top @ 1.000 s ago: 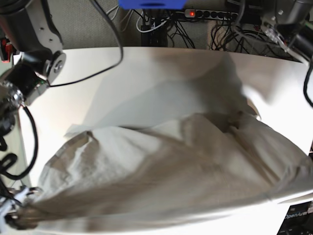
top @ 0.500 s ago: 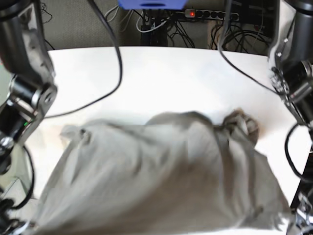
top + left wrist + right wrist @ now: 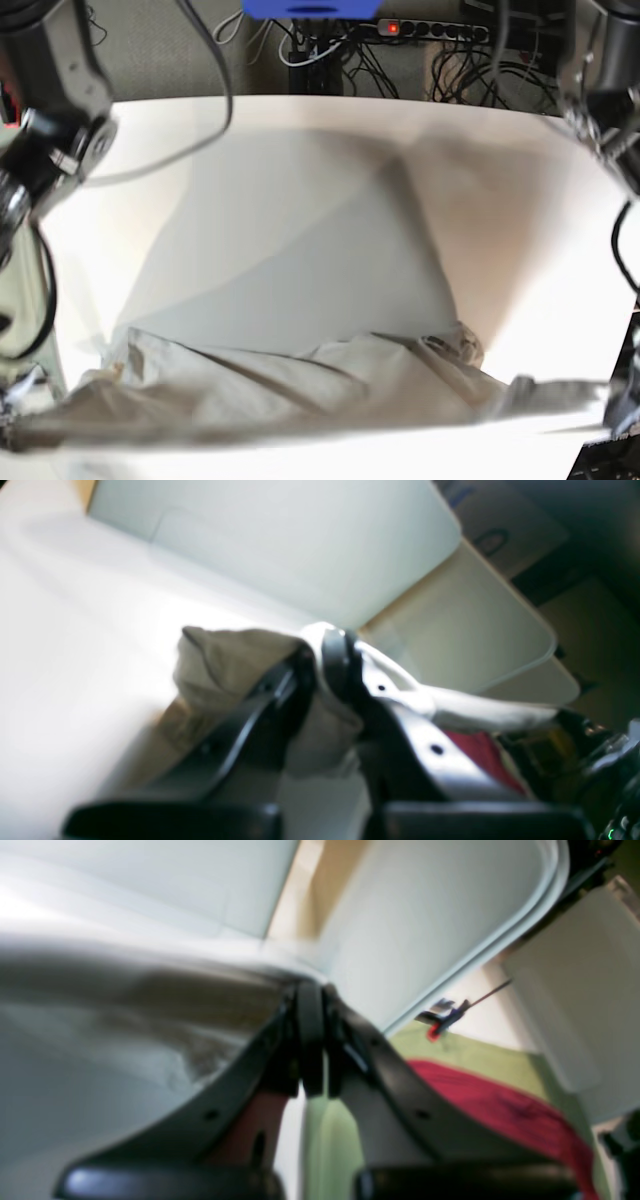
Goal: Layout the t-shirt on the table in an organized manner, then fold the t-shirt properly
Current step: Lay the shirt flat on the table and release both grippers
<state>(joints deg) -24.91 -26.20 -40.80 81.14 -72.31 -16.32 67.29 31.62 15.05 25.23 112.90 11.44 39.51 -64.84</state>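
Evidently early layout stage: t-shirt [image 3: 300,395] raised, bunched, over the table [image 3: 330,180]. Left gripper [image 3: 320,667] and right gripper [image 3: 312,1040] each clamp its fabric. Flattening and folding remain.

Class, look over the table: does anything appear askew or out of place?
Yes. The t-shirt is bunched and creased along the near edge of the table, not spread flat, with a crumpled lump toward one side.

T-shirt [image 3: 300,395] across table [image 3: 300,150] near edge, far half bare.

A power strip [image 3: 430,28] and tangled cables [image 3: 470,70] lie on grey floor.
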